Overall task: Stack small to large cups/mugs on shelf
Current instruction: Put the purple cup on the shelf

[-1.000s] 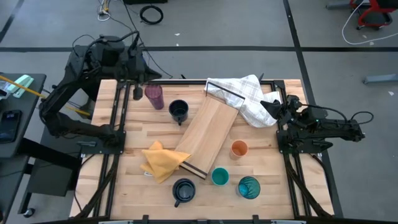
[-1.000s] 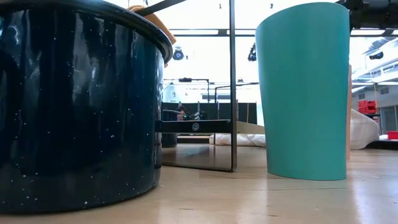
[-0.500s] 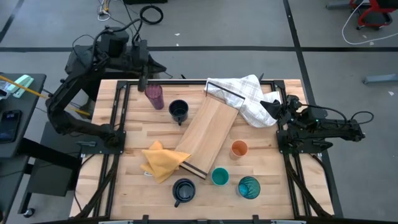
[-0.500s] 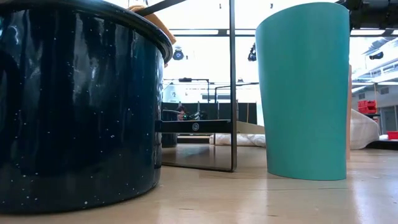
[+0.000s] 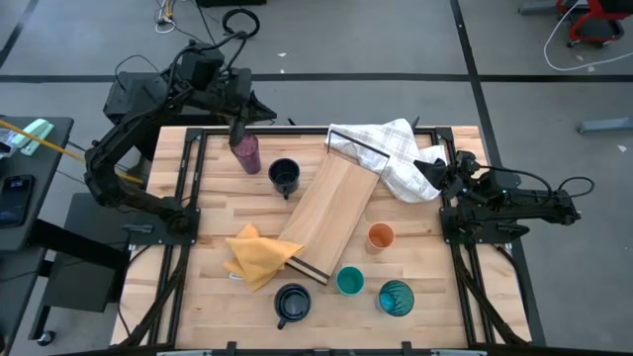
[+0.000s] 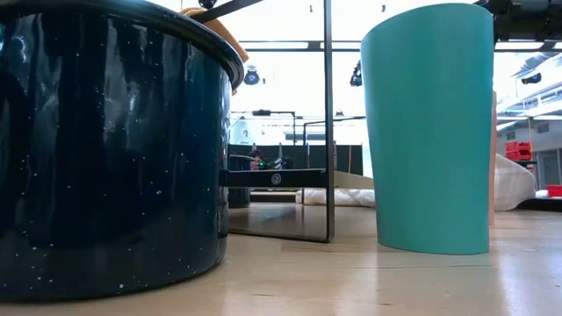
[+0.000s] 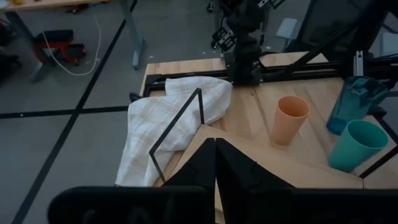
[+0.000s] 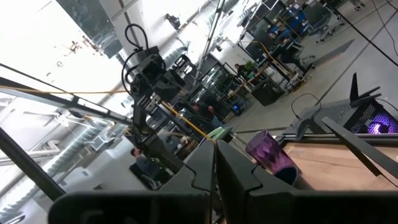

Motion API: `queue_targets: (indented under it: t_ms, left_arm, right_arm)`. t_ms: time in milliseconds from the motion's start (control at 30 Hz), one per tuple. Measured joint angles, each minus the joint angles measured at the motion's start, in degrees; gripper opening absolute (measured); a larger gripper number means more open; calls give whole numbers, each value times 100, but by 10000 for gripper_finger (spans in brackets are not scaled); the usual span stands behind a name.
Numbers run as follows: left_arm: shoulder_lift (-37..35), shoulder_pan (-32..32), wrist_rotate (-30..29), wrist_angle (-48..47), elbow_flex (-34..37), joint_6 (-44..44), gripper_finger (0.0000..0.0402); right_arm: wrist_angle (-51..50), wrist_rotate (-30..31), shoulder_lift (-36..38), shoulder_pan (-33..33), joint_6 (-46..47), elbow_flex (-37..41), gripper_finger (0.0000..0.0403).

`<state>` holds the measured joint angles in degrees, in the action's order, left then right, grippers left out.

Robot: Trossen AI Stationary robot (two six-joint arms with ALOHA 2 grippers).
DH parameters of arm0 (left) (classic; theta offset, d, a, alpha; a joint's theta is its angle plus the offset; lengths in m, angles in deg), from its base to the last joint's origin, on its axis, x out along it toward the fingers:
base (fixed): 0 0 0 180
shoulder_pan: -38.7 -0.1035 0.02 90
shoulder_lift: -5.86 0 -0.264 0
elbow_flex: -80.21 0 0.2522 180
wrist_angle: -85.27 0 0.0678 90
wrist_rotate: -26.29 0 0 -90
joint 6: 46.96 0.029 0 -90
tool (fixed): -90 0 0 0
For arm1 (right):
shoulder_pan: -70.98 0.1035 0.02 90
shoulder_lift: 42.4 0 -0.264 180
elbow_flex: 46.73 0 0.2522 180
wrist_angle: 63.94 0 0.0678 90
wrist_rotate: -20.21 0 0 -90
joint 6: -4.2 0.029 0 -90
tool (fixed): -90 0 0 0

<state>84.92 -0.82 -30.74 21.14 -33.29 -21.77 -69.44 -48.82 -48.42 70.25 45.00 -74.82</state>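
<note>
The light-wood shelf point(image 5: 331, 213) lies flat and slantwise in the middle of the table. The purple tumbler point(image 5: 246, 154) stands upright near the far left corner, with a navy mug point(image 5: 284, 176) beside it. At the near side stand the orange cup point(image 5: 380, 236), the small teal cup point(image 5: 348, 281), the teal-blue tumbler point(image 5: 396, 297) and a second navy mug point(image 5: 292, 303). My left gripper point(image 5: 237, 131) hangs shut in the air over the purple tumbler's far side, holding nothing. My right gripper point(image 5: 432, 168) hangs shut in the air at the table's right edge.
A white checked towel point(image 5: 391, 153) lies at the shelf's far end, under its dark wire frame point(image 7: 177, 124). A yellow cloth point(image 5: 255, 255) lies against the shelf's near left side. In the low view, the navy mug point(image 6: 105, 149) and the teal cup point(image 6: 430, 132) block most of the table.
My left gripper has moved along the far edge toward the table's right, from beside the purple tumbler to over its far side, staying shut. The cups, the shelf and my right arm have kept still.
</note>
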Motion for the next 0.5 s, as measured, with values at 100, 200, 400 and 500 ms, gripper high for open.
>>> queue_targets:
  t_ms: [100,200,400,500]
  left_arm:
    - [9,-25,4,87,0,0,22]
    - [9,-99,2,141,0,-10,24]
    - [9,-150,0,88,0,-48,15]
    - [9,-135,-7,108,0,-9,14]
  right_arm:
    - [1,0,0,0,0,0,23]
    - [1,0,0,0,0,0,23]
    - [1,0,0,0,-300,0,23]
    - [-1,0,0,0,-575,0,23]
